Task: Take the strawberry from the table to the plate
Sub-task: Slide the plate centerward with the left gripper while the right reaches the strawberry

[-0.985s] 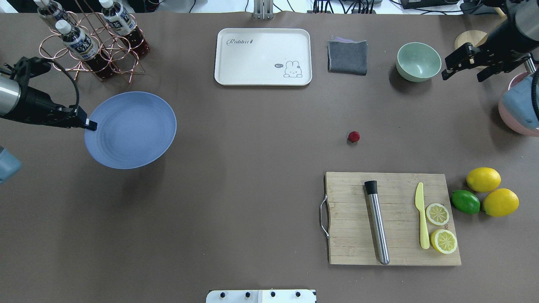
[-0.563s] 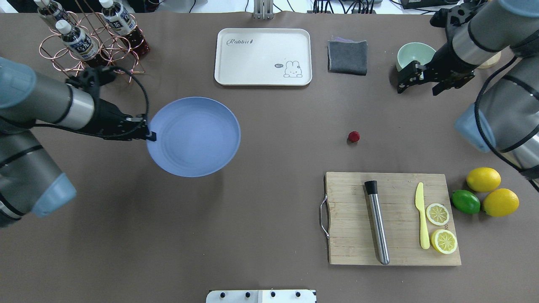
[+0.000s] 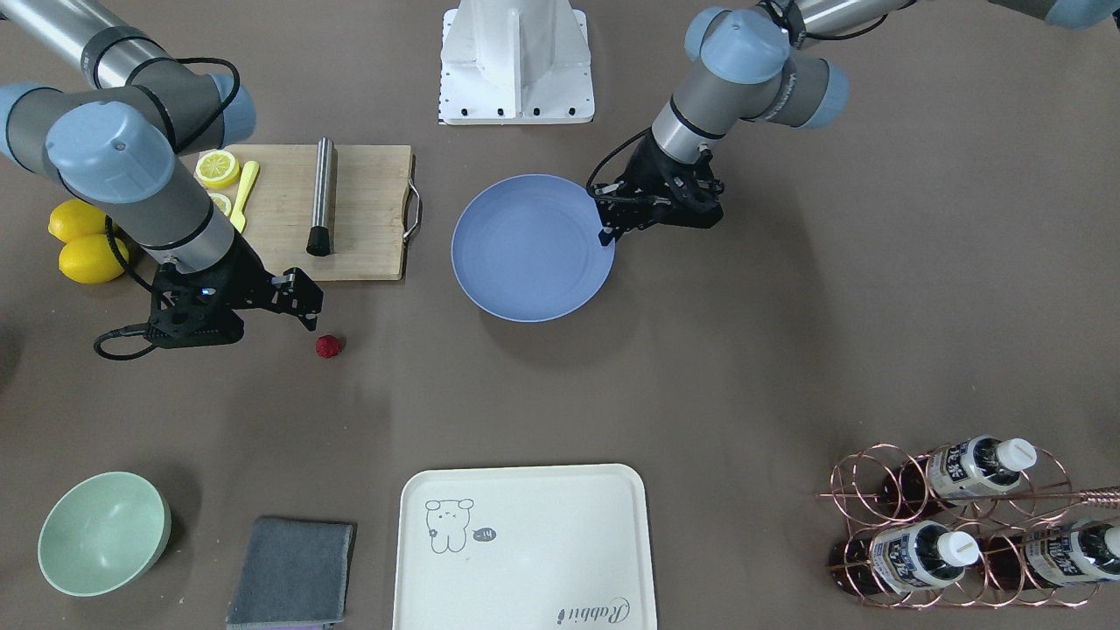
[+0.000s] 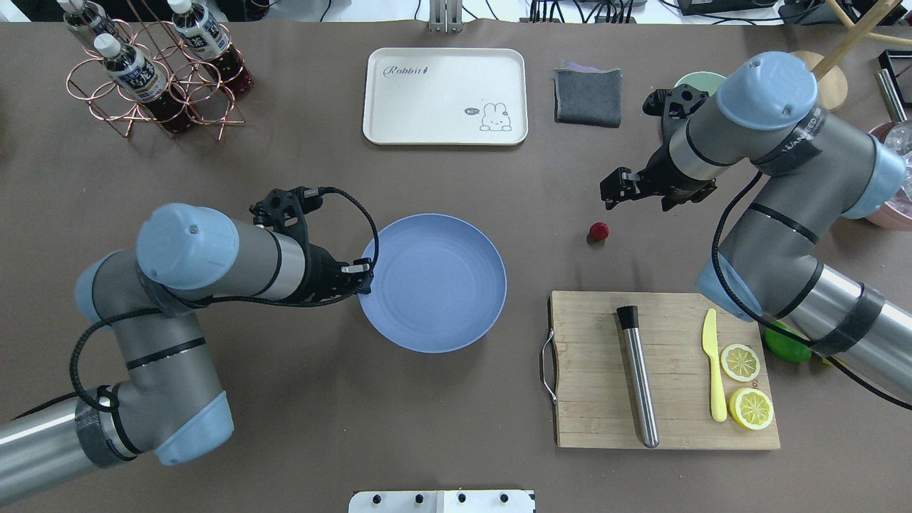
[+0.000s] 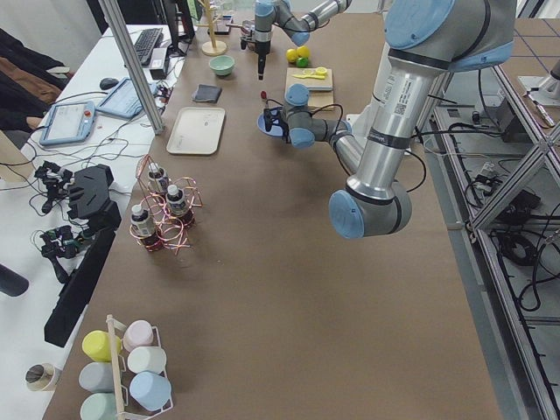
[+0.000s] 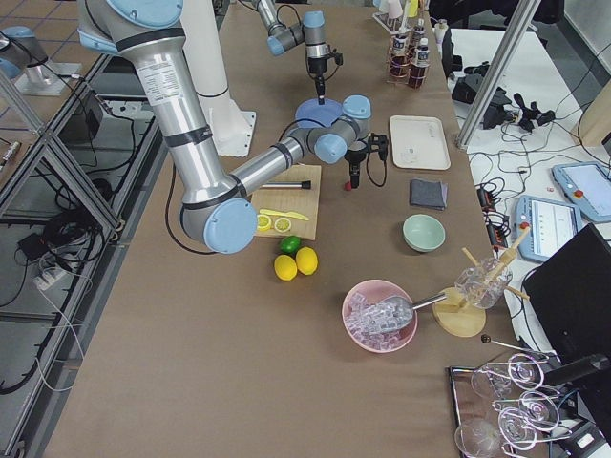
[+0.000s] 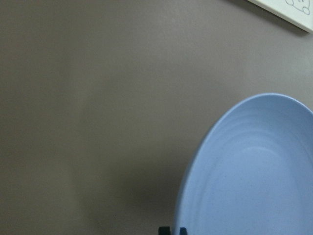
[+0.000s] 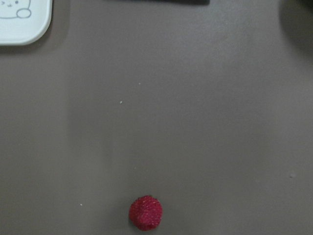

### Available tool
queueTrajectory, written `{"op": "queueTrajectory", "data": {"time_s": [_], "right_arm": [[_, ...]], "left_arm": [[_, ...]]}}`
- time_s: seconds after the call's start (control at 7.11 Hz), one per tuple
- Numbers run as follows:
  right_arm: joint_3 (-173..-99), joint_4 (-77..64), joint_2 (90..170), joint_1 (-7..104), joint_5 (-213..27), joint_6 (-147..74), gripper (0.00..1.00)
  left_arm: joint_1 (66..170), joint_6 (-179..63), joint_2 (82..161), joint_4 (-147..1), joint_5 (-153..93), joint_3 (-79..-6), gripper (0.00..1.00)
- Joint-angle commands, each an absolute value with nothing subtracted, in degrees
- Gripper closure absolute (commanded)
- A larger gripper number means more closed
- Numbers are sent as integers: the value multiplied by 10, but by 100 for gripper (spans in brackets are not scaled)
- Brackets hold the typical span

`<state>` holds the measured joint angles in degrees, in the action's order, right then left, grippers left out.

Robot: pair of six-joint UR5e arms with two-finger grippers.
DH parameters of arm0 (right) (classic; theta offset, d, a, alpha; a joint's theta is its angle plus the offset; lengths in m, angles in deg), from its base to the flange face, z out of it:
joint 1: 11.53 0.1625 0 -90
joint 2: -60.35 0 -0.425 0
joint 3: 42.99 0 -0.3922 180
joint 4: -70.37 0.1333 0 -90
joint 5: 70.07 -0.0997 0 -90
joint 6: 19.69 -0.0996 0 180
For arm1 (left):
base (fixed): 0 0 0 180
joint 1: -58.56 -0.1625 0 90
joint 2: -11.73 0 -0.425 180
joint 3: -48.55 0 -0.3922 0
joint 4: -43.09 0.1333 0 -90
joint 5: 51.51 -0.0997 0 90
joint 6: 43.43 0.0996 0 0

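Observation:
The small dark-red strawberry (image 4: 598,231) (image 3: 329,346) lies on the bare brown table (image 4: 442,413), right of centre; it also shows low in the right wrist view (image 8: 145,212). My right gripper (image 4: 627,194) (image 3: 262,297) hovers open just beyond the fruit, apart from it. The round blue plate (image 4: 432,283) (image 3: 532,248) (image 7: 254,171) is held above the table, near its middle, with nothing on it. My left gripper (image 4: 363,281) (image 3: 605,232) is shut on the plate's left rim.
A wooden cutting board (image 4: 666,427) with a steel muddler, yellow knife and lemon slices lies near the strawberry. A cream tray (image 4: 445,96), grey cloth (image 4: 588,96) and bottle rack (image 4: 153,71) line the far edge. The right arm partly hides the green bowl (image 4: 695,80).
My left arm has carried the plate rightward to the table's middle. My right arm has swung in from the far right to just beyond the strawberry, which has not moved.

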<state>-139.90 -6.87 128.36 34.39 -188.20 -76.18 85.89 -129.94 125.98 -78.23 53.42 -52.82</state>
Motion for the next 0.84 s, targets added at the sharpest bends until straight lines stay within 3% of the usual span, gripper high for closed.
{"op": "queueTrajectory", "data": {"time_s": [0.0, 0.28, 0.42, 0.56, 0.7], "right_arm": [[-1361, -57, 1267, 315, -1858, -771, 0], [-1317, -27, 1244, 305, -1850, -785, 0], [-1309, -27, 1238, 303, -1849, -786, 0], [-1304, -27, 1236, 300, -1845, -787, 0], [-1298, -27, 1235, 298, -1842, -787, 0]], "left_arm": [[825, -1301, 1270, -780, 494, -508, 100], [819, -1302, 1269, -782, 483, -507, 100], [819, -1298, 1265, -783, 482, -506, 11], [819, -1299, 1263, -783, 455, -508, 2], [820, -1298, 1263, -784, 446, -509, 2]]}}
